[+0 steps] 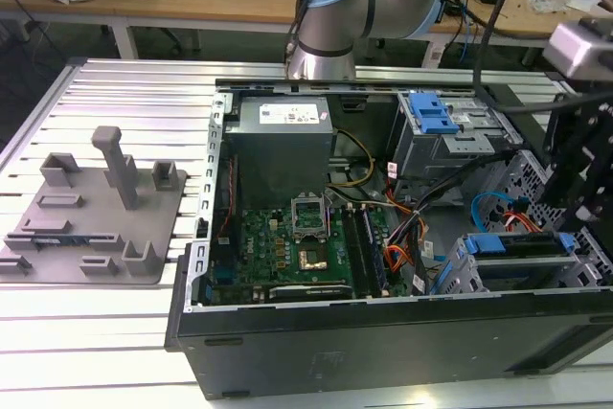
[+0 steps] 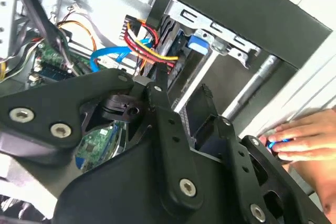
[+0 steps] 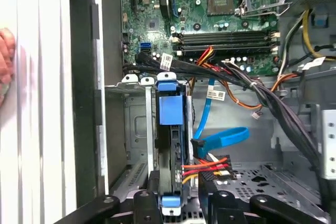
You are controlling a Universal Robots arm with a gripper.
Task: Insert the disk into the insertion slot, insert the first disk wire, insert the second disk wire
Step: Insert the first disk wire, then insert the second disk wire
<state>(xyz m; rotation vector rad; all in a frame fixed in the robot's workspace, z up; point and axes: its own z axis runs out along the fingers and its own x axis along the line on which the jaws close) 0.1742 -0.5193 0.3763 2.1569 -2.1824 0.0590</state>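
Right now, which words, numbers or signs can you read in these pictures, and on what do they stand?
The power supply label: print too blurred to read.
The cable tag: print too small to read.
Nothing can be quoted.

Bright overhead light bleached the slatted table almost white in the exterior view; the wall of the computer case sat in shade. In the first wrist view the disk was partly shaded, the motherboard well lit

disk in insertion slot, power supply behind motherboard
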